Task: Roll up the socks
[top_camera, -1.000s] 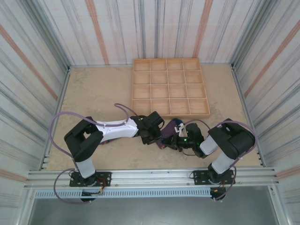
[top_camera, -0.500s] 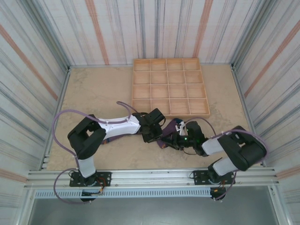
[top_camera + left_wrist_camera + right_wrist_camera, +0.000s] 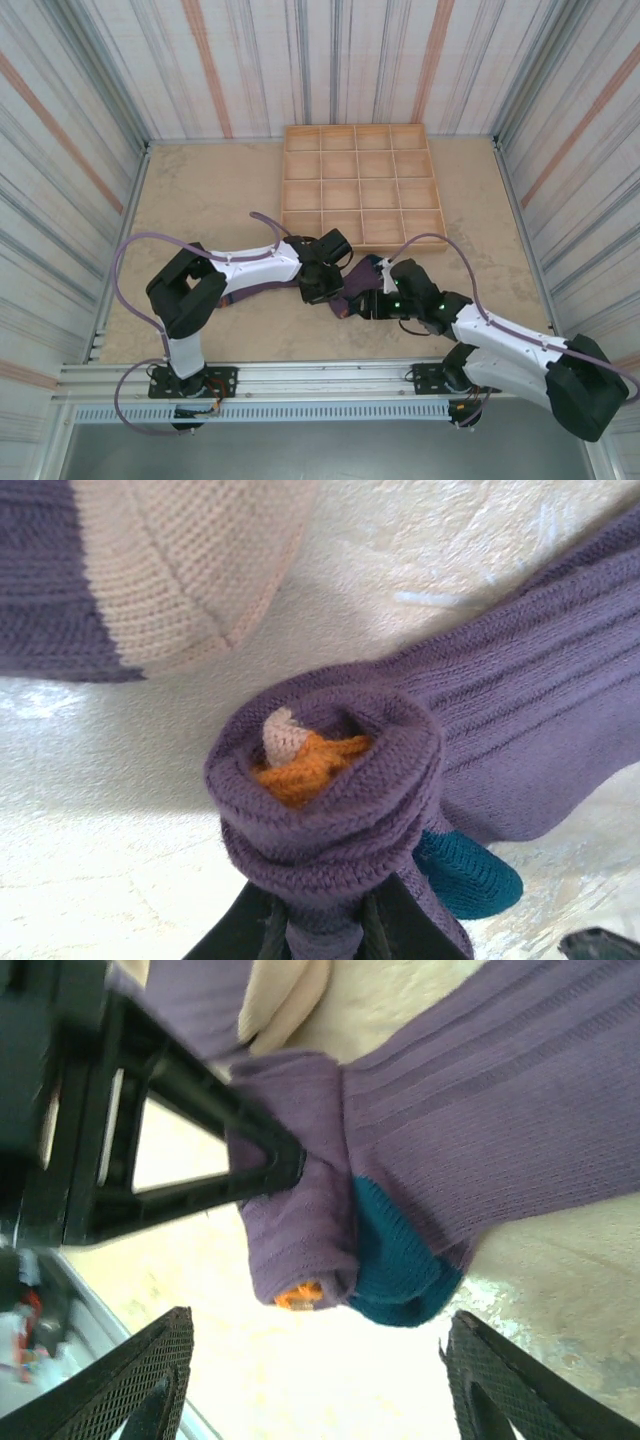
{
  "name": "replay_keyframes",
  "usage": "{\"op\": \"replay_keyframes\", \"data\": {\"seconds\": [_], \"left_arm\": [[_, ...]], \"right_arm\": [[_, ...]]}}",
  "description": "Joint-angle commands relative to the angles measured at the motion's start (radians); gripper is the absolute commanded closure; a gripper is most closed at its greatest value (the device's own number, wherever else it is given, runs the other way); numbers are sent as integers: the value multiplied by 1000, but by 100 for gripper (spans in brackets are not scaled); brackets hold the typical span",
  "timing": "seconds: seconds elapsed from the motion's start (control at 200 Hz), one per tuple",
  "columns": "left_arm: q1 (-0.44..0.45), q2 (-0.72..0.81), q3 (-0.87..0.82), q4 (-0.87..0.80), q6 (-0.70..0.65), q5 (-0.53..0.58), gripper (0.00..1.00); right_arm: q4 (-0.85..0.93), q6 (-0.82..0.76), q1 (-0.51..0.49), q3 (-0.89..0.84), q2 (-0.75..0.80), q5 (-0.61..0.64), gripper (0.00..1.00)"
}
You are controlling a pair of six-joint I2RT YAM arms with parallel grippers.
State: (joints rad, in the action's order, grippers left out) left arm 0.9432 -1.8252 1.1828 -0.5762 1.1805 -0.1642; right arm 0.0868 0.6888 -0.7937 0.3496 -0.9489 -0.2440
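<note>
Top view: 1 wooden tray [image 3: 283,190], 4 x 4 grid, 16 compartments, each showing its bare wood floor. It sits on a sandy-beige desk [image 3: 200,190] w/ striped walls around. 2 robot arms, 2 hands, 2 socks.

The socks [image 3: 357,283] lie on the desk near the tray's front edge, on the side toward the arm bases, one approx. in line w/ the tray's middle columns, the other stretching out left past the tray's left edge. Both are purple, fine ribbed knit. One is partly wound into 1 tight roll [image 3: 330,780]. Orange knit [image 3: 305,770] and a bit of peach poke from the roll's core. A teal patch [image 3: 468,875] touches the roll. A loose purple length runs off from it, and a peach sock end [image 3: 180,570] lies flat nearby.

Left hand [image 3: 333,292], between the tray's front edge and the roll, is closed down on the roll: its fingers [image 3: 240,940] pinch purple fabric btwn them. Right hand [image 3: 325,1390], on the roll's far side from the tray, stands wide open, gripping nothing, close to the roll.
</note>
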Motion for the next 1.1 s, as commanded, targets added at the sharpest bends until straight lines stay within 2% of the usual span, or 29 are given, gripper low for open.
{"op": "replay_keyframes", "data": {"seconds": [0.0, 0.155, 0.311, 0.516, 0.817, 1.017, 1.092], "left_arm": [[-6, -3, -15, -123, -16, 37, 100], [-13, -3, -26, -108, -18, 20, 100], [-13, -6, -23, -105, -21, 5, 100], [-14, -8, -28, -101, -22, -6, 100], [-20, -7, -30, -98, -23, -18, 100], [-22, -5, -38, -93, -25, -24, 100], [-22, -6, -38, -91, -25, -26, 100]], "right_arm": [[96, -140, -141, 30, 8, 278, 33], [54, -222, -320, 43, -36, 520, 35], [-6, -343, -513, 72, -150, 779, 38], [-60, -492, -648, 162, -364, 966, 39], [-67, -497, -677, 257, -577, 1117, 42], [-21, -424, -676, 272, -635, 1132, 43], [0, -391, -677, 280, -657, 1138, 47]]}}
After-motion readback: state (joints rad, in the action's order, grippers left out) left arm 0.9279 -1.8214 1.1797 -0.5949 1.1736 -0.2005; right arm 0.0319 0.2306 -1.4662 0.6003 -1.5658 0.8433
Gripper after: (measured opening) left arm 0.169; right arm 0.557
